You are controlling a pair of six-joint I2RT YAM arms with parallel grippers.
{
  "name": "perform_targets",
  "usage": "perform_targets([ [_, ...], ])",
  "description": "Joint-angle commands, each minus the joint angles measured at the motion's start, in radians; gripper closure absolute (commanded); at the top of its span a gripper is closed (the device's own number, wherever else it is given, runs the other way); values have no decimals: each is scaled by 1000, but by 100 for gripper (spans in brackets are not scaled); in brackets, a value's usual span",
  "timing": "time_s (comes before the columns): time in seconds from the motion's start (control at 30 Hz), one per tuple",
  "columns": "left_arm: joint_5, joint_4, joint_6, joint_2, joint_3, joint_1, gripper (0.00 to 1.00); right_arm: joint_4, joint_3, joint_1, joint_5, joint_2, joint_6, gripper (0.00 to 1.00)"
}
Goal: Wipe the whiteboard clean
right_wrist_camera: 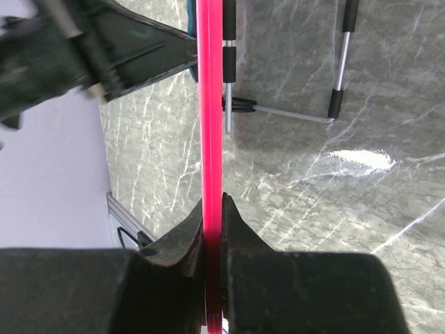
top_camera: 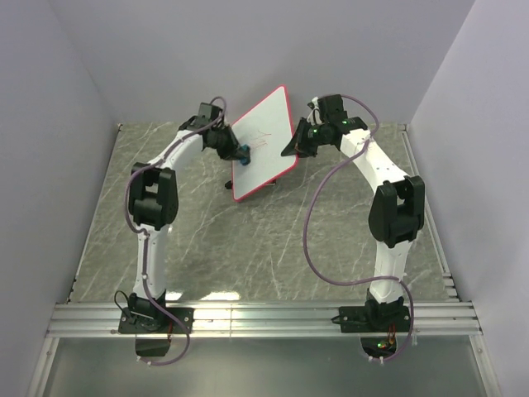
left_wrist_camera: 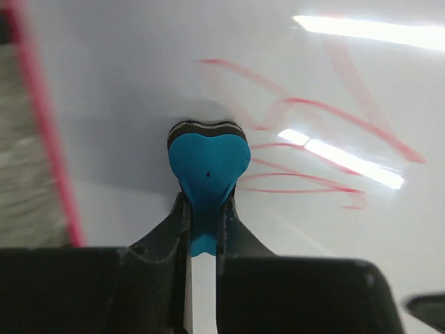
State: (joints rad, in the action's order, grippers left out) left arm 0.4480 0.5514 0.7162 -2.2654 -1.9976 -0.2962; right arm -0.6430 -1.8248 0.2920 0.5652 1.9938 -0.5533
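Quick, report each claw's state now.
Left claw: shut on the blue eraser.
Right claw: shut on the whiteboard, at its rim.

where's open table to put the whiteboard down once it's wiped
The widest bare patch of table is the middle, between the left arm, the right arm and the front rail. The back-left corner also looks free. Crowded back centre: the left hand holds the eraser to the whiteboard, gripped by the right hand.
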Motion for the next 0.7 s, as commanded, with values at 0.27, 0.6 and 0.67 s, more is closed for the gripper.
perform_targets([
  [0.27, 55, 122, -130, -62, -39, 16, 100, 22, 44, 24, -45, -33, 69, 100],
  [0.6, 336, -47, -112, -16, -199, -40, 100, 11, 73, 26, -50, -35, 82, 100],
  [0.67, 319, -64, -97, -16, -207, -40, 100, 5, 76, 24, -51, -35, 88, 100],
])
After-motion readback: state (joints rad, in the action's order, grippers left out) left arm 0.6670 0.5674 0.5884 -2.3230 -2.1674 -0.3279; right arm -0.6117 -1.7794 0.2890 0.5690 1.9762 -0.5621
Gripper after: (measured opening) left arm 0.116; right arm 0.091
